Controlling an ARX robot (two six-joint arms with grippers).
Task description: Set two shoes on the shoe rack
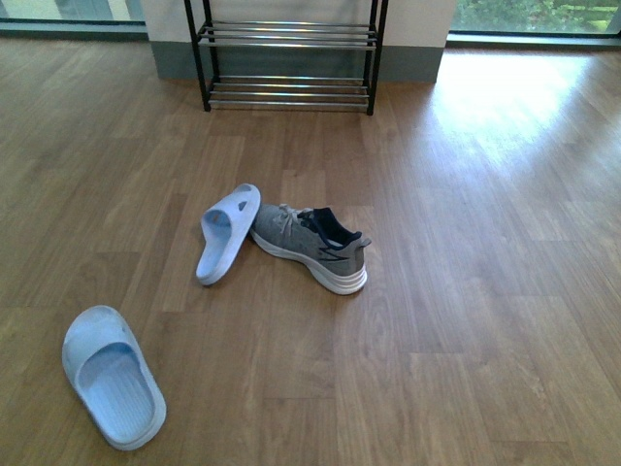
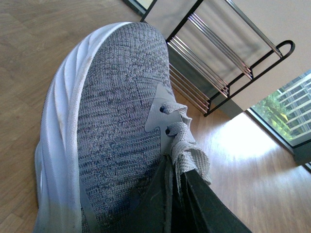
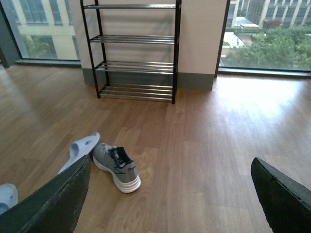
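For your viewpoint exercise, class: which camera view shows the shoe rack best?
Right wrist view: the shoe rack shows all four tiers. Front view crops its top; left wrist view catches part behind a grey sneaker.

You see a knit sneaker (image 2: 116,126) in mottled grey with a white sole; the second sneaker (image 1: 310,248) is grey, white-soled, navy-lined. The near slipper (image 1: 112,374) and far slipper (image 1: 230,233) are pale blue, the rack (image 1: 287,37) black with silver bars, the floor (image 1: 485,291) brown woodgrain.

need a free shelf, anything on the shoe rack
No: on the shoe rack the three lower tiers are bare bars. The top tier is bare too.
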